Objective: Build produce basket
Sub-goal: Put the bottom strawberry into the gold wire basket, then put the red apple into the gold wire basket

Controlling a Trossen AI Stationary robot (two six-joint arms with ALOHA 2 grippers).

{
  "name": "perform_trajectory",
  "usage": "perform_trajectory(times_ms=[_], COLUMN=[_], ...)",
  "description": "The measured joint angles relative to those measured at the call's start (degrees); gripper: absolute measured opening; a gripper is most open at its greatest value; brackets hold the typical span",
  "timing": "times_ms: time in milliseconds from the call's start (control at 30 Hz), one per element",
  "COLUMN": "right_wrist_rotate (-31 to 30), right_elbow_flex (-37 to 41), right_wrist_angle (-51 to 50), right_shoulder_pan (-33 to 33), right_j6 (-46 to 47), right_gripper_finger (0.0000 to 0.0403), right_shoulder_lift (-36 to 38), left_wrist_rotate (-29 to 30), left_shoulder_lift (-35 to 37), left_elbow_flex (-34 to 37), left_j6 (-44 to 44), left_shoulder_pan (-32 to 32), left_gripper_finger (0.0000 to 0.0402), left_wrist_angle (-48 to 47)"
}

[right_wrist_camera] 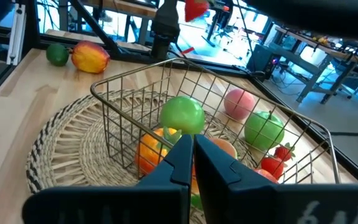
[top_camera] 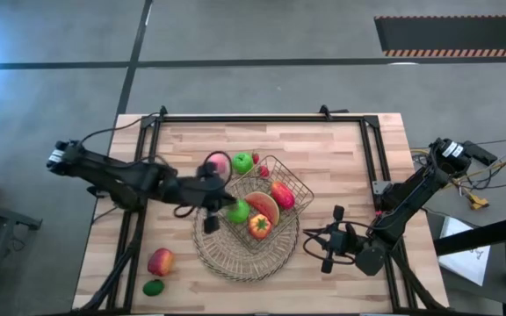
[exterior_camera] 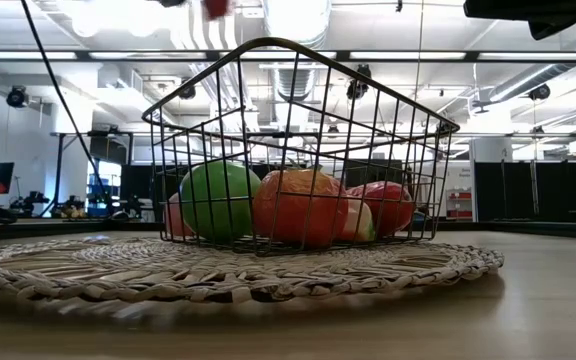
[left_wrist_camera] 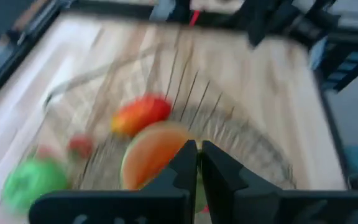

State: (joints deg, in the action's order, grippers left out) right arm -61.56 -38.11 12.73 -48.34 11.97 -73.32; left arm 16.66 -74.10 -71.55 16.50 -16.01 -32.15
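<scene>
The wire basket [top_camera: 297, 183] stands on the round woven mat [top_camera: 222, 259]. It holds a green apple [top_camera: 237, 211], a watermelon slice [top_camera: 264, 207], a red mango [top_camera: 282, 195] and an orange-red fruit with a green top [top_camera: 259, 226]. On the wood by its far-left side lie a pink peach [top_camera: 219, 164], a second green apple [top_camera: 242, 161] and two strawberries [top_camera: 260, 165]. My left gripper [top_camera: 221, 191] is raised over the basket's left side, shut, with a small red strawberry [right_wrist_camera: 196, 9] at it. My right gripper [top_camera: 309, 237] hangs shut beside the mat's right edge, pointing at the basket. My left gripper is shut on the small red strawberry [exterior_camera: 215, 8], which is lifted clear, well above the basket's rim. The fingers [left_wrist_camera: 188, 158] slant downward toward the table's right. Blur hides which part of the strawberry they have.
A red-yellow fruit [top_camera: 160, 261] and a green lime [top_camera: 153, 287] lie on the wood near the table's near-left corner. Black frame rails [top_camera: 262, 118] run along the far, left and right edges. Bare wood shows along the far edge and at the near right.
</scene>
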Motion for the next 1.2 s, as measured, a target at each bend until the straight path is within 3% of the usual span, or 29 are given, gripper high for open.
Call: perform_trajectory(times_ms=[267, 400, 600, 900, 1200], right_wrist_rotate=[-0.02, -0.02, -0.02, -0.03, -0.04], right_elbow_flex=[0.03, 0.18, 0.31, 0.36, 0.37], right_wrist_angle=[-0.04, -0.07, -0.02, 0.00, 0.00], right_shoulder_pan=[-0.02, -0.02, -0.02, -0.01, 0.00], right_j6=[0.49, 0.88, 1.60, 1.71, 3.10], right_gripper_finger=[0.0009, 0.0009, 0.0009, 0.0009, 0.0009], right_shoulder_lift=[0.00, 0.00, 0.00, 0.00, 0.00], left_wrist_rotate=[-5.25, -10.64, -9.79, -8.12, -8.62], left_shoulder_lift=[-10.50, -18.19, -27.03, -29.14, -26.76], left_elbow_flex=[6.51, 7.19, 6.61, 6.38, 5.96], left_j6=[-11.35, -11.72, -16.33, -16.96, -16.62], left_shoulder_pan=[8.67, 10.53, 10.82, 10.82, 10.80], left_gripper_finger=[0.0000, 0.0000, 0.0000, 0.0006, 0.0107], left_wrist_angle=[17.89, 22.91, 24.11, 24.53, 23.01])
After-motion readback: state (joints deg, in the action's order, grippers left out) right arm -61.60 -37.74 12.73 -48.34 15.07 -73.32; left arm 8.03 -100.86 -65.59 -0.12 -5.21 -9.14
